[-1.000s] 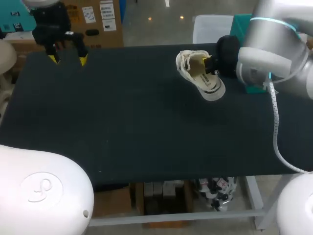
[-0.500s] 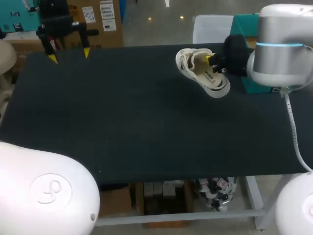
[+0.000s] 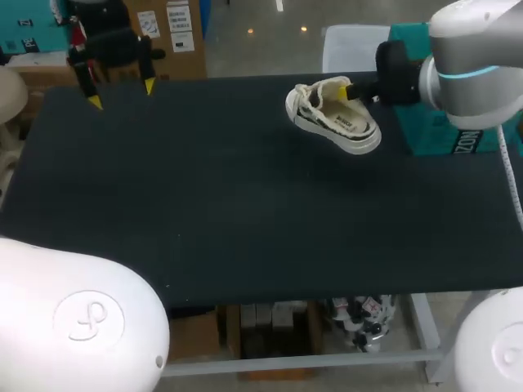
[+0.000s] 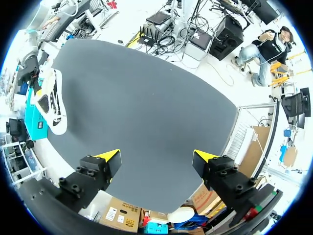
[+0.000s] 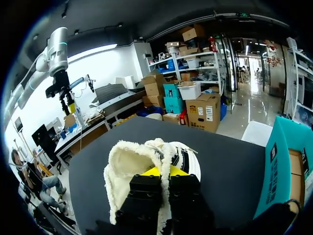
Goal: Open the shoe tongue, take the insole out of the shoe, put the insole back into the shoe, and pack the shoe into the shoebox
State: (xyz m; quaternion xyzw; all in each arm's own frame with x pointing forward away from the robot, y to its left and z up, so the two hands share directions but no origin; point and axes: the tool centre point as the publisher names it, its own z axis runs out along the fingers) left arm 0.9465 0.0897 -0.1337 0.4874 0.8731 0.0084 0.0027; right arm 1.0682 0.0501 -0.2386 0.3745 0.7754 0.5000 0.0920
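A white shoe (image 3: 331,116) with black stripes and a fleecy lining hangs tilted over the back right of the black table (image 3: 229,204). My right gripper (image 3: 351,90) is shut on the shoe's collar. In the right wrist view the fingers (image 5: 164,171) pinch the fleece rim of the shoe (image 5: 142,161), and the lined inside shows beside them. The teal shoebox (image 3: 445,135) stands at the table's right edge, just right of the shoe, and it shows again as the shoebox (image 5: 283,161) beside the right gripper. My left gripper (image 3: 122,94) hovers open at the back left corner, far from the shoe (image 4: 51,100).
The left wrist view looks down on bare black tabletop (image 4: 156,107) ahead of its open gripper (image 4: 156,159). My right arm (image 4: 29,68) shows past the shoe, with the teal box (image 4: 32,120) next to it.
My right arm has swung back and turned the shoe, shifting it slightly left and toward the table's back. The left gripper has drifted a little and rotated markedly at its corner.
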